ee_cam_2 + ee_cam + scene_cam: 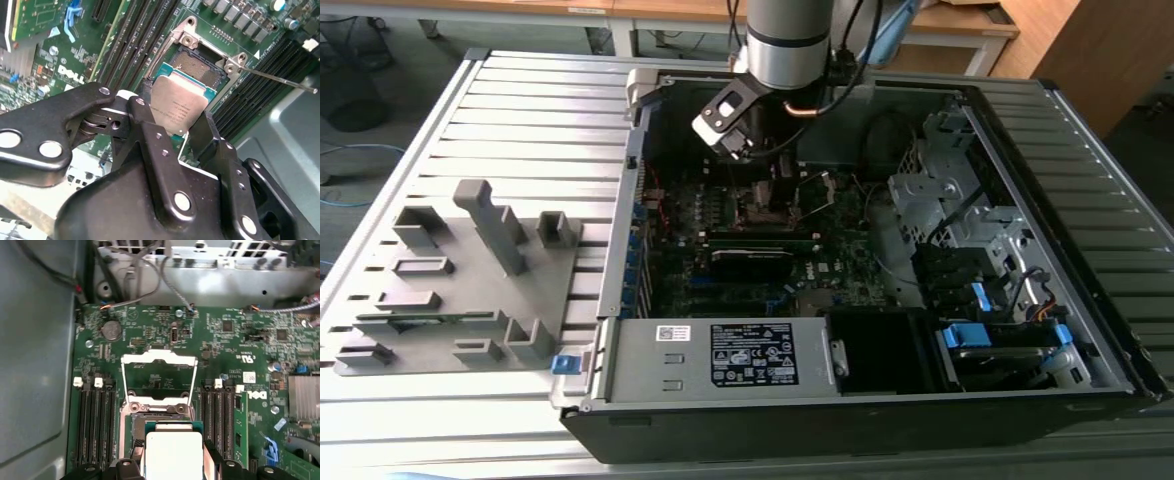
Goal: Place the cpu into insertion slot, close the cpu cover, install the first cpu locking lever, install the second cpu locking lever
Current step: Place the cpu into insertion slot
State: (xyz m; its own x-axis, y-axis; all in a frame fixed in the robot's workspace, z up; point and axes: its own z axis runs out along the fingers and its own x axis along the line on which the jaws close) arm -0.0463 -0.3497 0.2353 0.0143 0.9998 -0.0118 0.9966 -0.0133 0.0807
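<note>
Risk: the cpu [179, 102], clamped at its edges between the gripper's [176, 119] fingers, hung partly over the slot [197, 67], not yet seated. Lowered off-square, it could in my judgement bend the socket contacts. The cover [159, 358] stood raised and a lever [280, 79] lay clear. The arm [787, 40] reached straight down into the case [1067, 110].
</note>
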